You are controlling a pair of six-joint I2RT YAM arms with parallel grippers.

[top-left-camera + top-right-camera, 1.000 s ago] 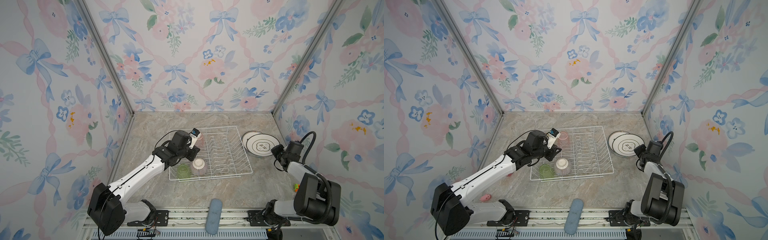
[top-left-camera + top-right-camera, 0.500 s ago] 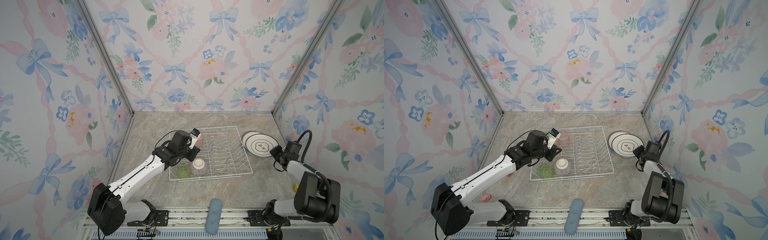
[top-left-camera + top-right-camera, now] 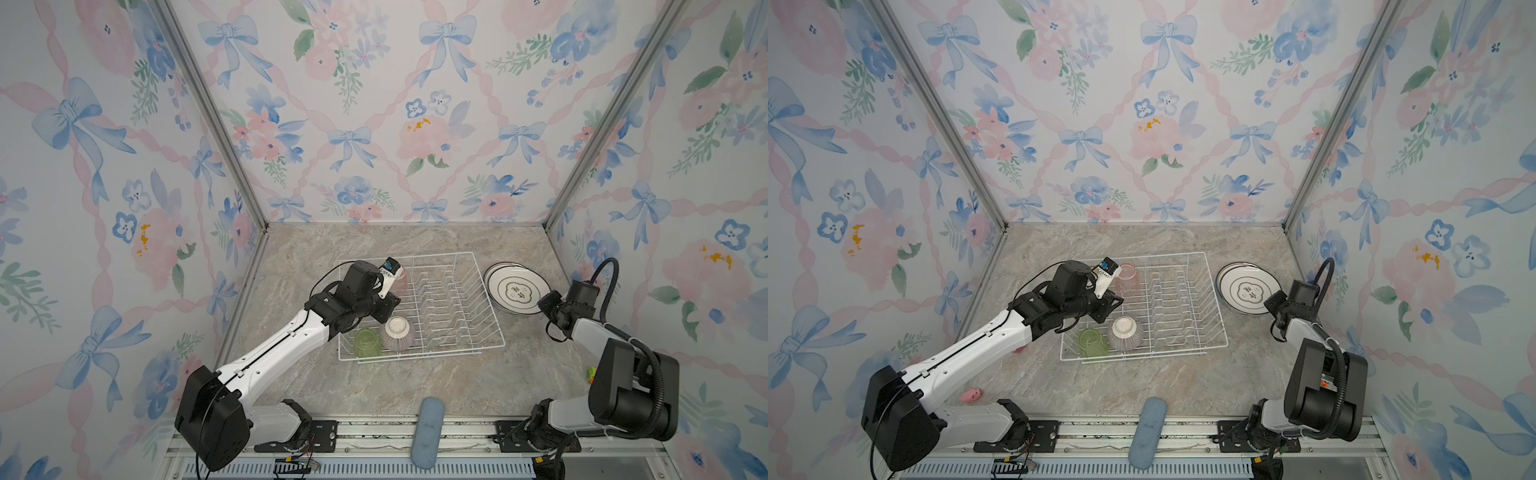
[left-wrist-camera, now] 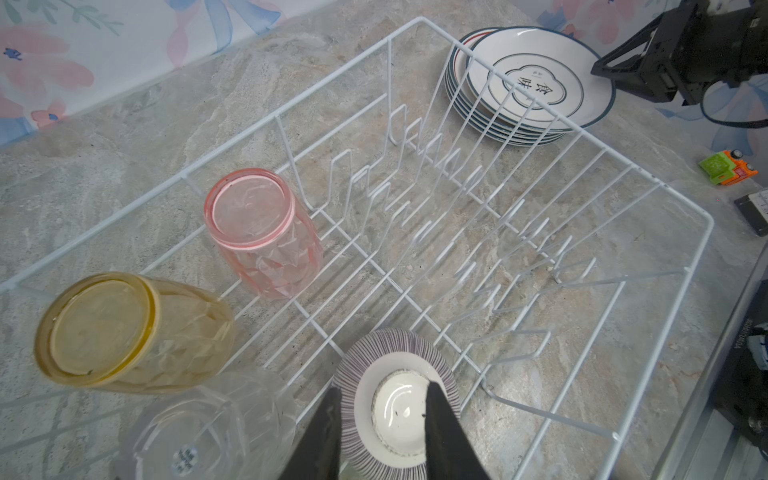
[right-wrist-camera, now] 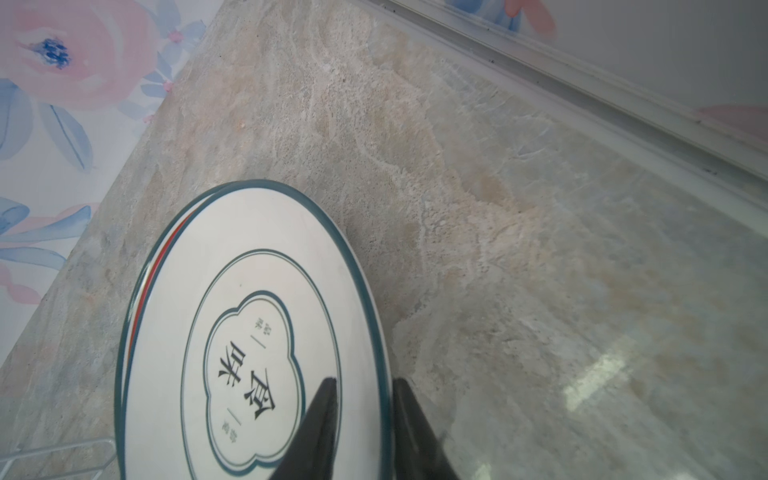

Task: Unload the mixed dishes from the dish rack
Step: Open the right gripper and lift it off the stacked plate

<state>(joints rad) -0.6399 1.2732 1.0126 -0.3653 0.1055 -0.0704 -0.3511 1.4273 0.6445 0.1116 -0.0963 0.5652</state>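
In both top views the dish rack [image 3: 449, 320] sits in the middle of the worktop [image 3: 374, 395]. A stack of plates [image 3: 517, 289] lies flat just beside its right side, toward the worktop's right edge. In the rack's front left corner stand a green tumbler [image 3: 365, 343] and, to its right, an upturned striped bowl [image 3: 397, 332]. A pink tumbler [image 3: 400, 277] stands near the rack's back left corner. The left tool [image 3: 388, 309] hangs over the bowl, and the right tool [image 3: 545, 302] sits at the stack's right rim. The left wrist view shows the left tool's jaws partly spread, straddling the bowl's white foot; whether they touch it I cannot tell. A yellow tumbler [image 4: 124, 332] leans mouth-down in the rack near the pink one, with a clear tumbler [image 4: 208, 428] just beside it. The right wrist view shows the right tool's jaws apart: one finger lies over the top plate and the other outside its dark rim, which passes between them.
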